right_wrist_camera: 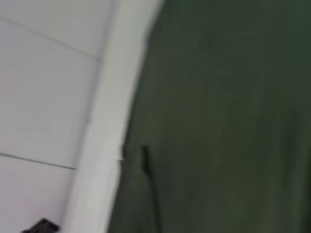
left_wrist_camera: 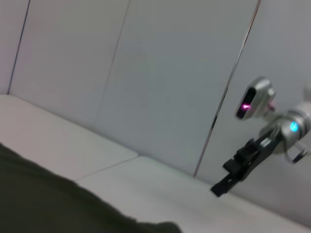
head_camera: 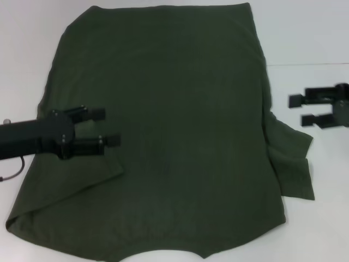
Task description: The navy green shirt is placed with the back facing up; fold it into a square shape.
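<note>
The large dark olive-green soft cotton shirt is spread plain side up over the white surface, filling most of the head view. Its left side has been folded inward over the body, leaving a diagonal edge near the lower left; a sleeve is seen bunched at its right edge. The left gripper is held over the folded left part of the shirt, its black jaws spread with nothing between them. The right gripper is held just beside the shirt's right edge, above bare surface, its jaws likewise spread and empty.
</note>
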### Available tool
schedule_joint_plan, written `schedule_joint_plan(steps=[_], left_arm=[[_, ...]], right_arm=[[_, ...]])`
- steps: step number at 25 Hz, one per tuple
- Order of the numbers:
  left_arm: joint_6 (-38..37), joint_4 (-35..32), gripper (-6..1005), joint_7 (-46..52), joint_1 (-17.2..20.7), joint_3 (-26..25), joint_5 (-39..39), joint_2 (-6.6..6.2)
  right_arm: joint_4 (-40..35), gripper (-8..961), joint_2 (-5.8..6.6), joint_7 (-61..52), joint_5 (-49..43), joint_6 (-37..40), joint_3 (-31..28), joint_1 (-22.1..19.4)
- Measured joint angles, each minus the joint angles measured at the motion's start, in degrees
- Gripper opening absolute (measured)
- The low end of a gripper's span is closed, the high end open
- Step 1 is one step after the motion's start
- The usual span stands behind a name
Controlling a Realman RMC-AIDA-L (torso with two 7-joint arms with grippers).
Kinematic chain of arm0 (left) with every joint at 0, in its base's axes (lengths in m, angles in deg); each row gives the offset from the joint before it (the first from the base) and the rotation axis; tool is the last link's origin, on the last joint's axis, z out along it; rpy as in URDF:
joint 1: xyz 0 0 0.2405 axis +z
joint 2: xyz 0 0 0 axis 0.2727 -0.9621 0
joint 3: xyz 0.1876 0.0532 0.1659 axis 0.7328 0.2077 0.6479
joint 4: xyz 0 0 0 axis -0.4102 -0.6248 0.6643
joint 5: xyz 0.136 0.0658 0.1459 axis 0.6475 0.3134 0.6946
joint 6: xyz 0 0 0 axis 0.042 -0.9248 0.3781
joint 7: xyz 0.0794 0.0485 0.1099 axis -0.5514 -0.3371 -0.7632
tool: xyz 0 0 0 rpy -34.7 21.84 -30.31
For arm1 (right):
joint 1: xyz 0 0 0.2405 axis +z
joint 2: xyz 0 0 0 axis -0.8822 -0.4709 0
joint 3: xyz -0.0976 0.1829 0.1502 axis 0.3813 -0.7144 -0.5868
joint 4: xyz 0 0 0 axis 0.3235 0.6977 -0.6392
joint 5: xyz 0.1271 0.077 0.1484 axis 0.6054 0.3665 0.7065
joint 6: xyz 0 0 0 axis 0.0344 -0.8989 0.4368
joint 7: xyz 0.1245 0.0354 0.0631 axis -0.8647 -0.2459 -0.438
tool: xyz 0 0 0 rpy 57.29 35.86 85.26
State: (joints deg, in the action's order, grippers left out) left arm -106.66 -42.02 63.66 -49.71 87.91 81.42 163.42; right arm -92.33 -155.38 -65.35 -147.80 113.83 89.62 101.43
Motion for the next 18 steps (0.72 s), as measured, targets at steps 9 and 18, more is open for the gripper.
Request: schedule_joint_plan(steps=[9,18], left_arm=[[1.73,0.6,949,-6.76,0.68,0.47,1.56,0.29],[2.4,3.67,950,-10.39,1.17,-0.43,0.88,0.94]], right_arm=[[-0.29,879,0.92,-6.19,-11.16,2.22,-0.41,-0.79],[0.09,879,0.78,-5.48,-14.63,-2.51,-0.5,-1.39]])
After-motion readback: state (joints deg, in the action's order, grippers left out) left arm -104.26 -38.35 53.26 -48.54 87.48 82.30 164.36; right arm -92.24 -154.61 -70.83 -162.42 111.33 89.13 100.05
